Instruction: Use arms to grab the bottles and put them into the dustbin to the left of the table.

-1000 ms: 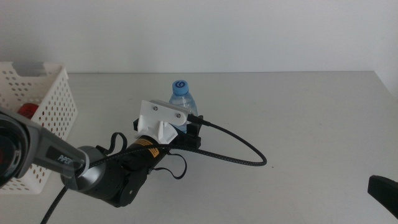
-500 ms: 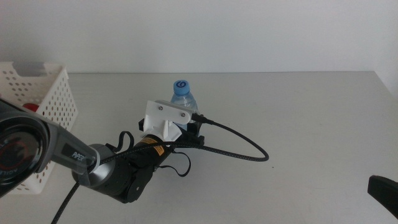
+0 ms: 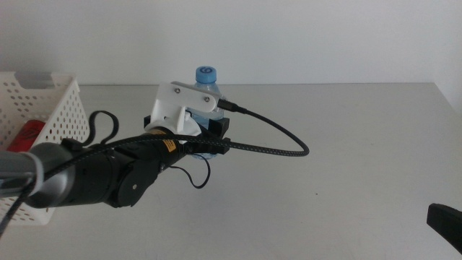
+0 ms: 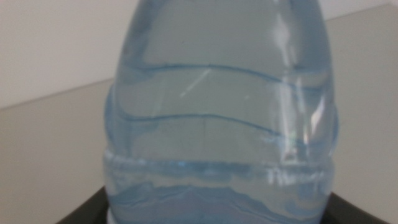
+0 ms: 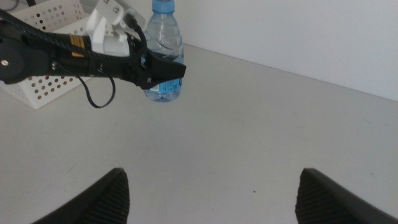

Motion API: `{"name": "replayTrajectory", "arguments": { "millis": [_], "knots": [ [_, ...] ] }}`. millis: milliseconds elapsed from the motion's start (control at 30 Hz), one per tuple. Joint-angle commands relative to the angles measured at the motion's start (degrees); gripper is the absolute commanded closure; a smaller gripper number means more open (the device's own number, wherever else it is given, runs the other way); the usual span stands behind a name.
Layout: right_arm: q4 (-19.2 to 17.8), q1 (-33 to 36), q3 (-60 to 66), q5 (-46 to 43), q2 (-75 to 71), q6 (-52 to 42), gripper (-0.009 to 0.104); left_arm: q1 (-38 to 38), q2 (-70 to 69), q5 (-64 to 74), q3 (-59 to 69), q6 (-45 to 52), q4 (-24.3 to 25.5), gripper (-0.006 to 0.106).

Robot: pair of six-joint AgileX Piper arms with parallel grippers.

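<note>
Middle view, left tool [image 3: 209,142] clamped on upright water bottle [image 3: 207,90], cap up, right tool [image 5: 211,193] apart

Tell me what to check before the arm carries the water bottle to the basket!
1. Left end effector gripping the water bottle: ok, the jaws clamp its sides.
2. Bottle off the table: ok.
3. Bottle upright, blue cap on: ok.
4. Basket has room: ok, only a red can shows inside.
5. Right end effector out of the way: ok, open and waiting at the near edge.
</note>
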Motion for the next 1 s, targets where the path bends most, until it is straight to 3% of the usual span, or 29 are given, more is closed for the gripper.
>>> {"name": "replayTrajectory", "arguments": {
  "millis": [0,267,500,667,967],
  "knots": [
    [-0.8,0.2,-1.9,-3.9,0.4,-0.3,0.024,0.1,-7.7,-1.8,-1.8,1.0,-1.6,0.098],
    [-0.8,0.2,-1.9,-3.9,0.4,-0.3,0.024,2.5,-17.8,20.0,-4.8,6.2,-4.3,0.098],
    [-0.8,0.2,-1.9,-3.9,0.4,-0.3,0.024,10.9,-22.6,44.8,-12.0,8.3,-4.9,0.098],
    [-0.8,0.2,-1.9,-3.9,0.4,-0.3,0.024,20.3,-22.6,63.7,-20.6,12.7,-6.2,0.098],
    [-0.8,0.2,-1.9,-3.9,0.4,-0.3,0.024,38.5,-22.3,78.0,-31.7,20.8,-6.4,0.098]
  ]
}}
